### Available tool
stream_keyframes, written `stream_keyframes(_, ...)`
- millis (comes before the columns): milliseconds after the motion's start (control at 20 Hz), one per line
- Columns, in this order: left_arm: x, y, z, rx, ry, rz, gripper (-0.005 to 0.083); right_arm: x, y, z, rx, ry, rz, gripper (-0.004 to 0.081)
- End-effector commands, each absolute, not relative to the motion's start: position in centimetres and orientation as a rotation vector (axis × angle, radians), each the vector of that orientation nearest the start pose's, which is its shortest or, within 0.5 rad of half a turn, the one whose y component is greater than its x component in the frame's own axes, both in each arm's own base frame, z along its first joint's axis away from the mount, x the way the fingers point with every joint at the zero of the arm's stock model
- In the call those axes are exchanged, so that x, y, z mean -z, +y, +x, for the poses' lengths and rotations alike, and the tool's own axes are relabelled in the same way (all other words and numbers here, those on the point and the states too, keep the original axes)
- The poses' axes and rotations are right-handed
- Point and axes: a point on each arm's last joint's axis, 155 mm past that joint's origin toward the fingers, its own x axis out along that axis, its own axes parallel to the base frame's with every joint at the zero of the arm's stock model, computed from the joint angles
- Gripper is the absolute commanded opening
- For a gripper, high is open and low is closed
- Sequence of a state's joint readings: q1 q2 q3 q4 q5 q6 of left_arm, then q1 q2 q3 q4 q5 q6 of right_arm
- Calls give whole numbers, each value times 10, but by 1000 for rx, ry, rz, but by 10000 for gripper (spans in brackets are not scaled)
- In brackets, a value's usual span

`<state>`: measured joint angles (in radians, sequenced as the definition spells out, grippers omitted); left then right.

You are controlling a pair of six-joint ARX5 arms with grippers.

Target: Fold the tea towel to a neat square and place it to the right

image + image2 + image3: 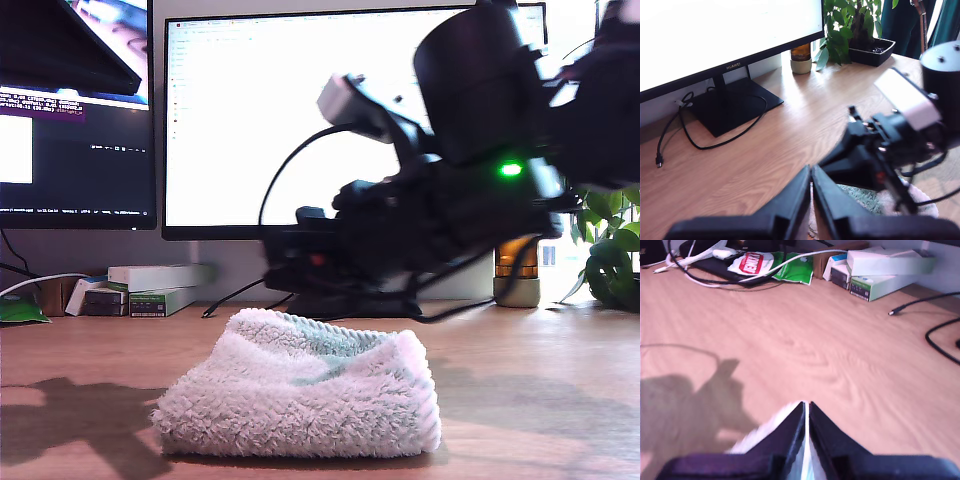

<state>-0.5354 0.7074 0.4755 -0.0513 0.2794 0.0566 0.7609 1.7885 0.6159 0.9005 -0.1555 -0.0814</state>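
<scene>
Tea towel point(300, 395) sits bunched and roughly folded on the wooden counter point(540, 420), close to its near edge in the exterior view, about mid-width. My second pincer point(806, 412) has its jaws together, a thin sliver of white towel pinched between them; fluffy cloth shows just under the tips. My first pincer point(811, 175) also has its jaws together, nothing seen held; towel partly visible below it, other arm's black body just beside. In the exterior view one arm blurs above and behind the towel, green light on. Further back: big monitor point(300, 120), second screen point(75, 110) at the exterior view's left, stacked boxes point(150, 290), potted plant point(610, 250), amber jar point(517, 270) along the counter's far edge.
</scene>
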Motion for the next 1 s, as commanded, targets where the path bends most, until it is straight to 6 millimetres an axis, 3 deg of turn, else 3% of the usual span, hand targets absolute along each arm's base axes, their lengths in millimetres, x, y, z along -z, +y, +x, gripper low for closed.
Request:
stream_keyframes(0, -202, -200, 236, 820, 278, 88, -21, -79, 350, 319, -944, 272, -165, 0)
stream_keyframes(200, -200, -200, 236, 821, 289, 89, -21, -31, 333, 315, -899, 439, -259, 0)
stream_keyframes(450, -201, -200, 236, 819, 290, 77, -21, -9, 314, 317, -843, 514, -357, 0)
stream_keyframes(550, -201, -200, 236, 818, 295, 67, -21, -14, 317, 319, -847, 491, -342, 0)
stream_keyframes(950, -200, -200, 235, 817, 300, 64, -21, -66, 335, 331, -859, 339, -223, -1)
